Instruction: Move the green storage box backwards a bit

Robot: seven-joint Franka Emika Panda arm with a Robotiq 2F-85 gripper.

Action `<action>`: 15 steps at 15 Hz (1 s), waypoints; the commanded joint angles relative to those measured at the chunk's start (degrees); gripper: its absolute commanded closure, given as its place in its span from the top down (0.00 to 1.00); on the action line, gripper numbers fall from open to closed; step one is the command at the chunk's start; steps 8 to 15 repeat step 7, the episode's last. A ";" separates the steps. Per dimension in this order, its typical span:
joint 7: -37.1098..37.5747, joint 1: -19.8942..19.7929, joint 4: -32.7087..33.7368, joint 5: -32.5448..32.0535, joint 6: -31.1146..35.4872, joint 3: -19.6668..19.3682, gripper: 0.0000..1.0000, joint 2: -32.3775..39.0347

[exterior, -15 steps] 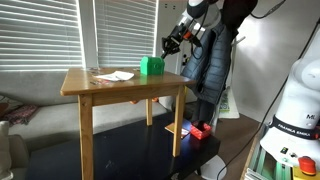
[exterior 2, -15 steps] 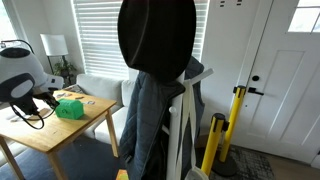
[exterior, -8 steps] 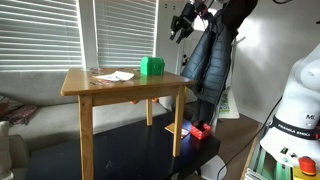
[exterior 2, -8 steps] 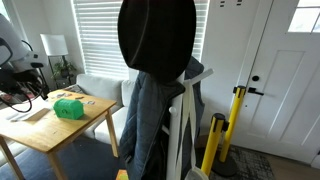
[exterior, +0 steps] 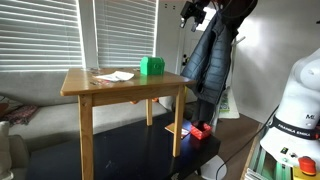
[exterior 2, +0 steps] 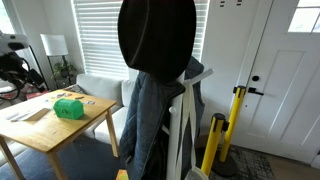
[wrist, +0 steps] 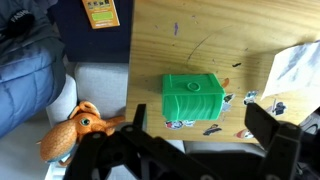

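One green storage box (wrist: 196,98) sits on the wooden table (wrist: 200,40), contents hidden.

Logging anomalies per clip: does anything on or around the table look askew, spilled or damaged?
Nothing stands out. The green storage box sits upright and intact on the wooden table, near one edge; white papers lie flat nearby. Nothing is spilled. The claw hangs high above, open and empty.

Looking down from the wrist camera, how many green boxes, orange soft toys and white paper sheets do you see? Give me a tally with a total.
Green storage box: 1
Orange soft toy: 1
White paper sheet: 1
Total: 3
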 commanded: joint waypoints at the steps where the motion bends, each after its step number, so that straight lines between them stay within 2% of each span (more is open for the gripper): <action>1: -1.83 -0.13 -0.35 -0.57 -6.26 0.21 1.00 -2.94; 2: -0.58 -0.45 0.07 -0.26 -2.65 0.48 1.00 -1.15; 15: -0.62 -0.44 0.06 -0.23 -3.18 0.47 1.00 -1.20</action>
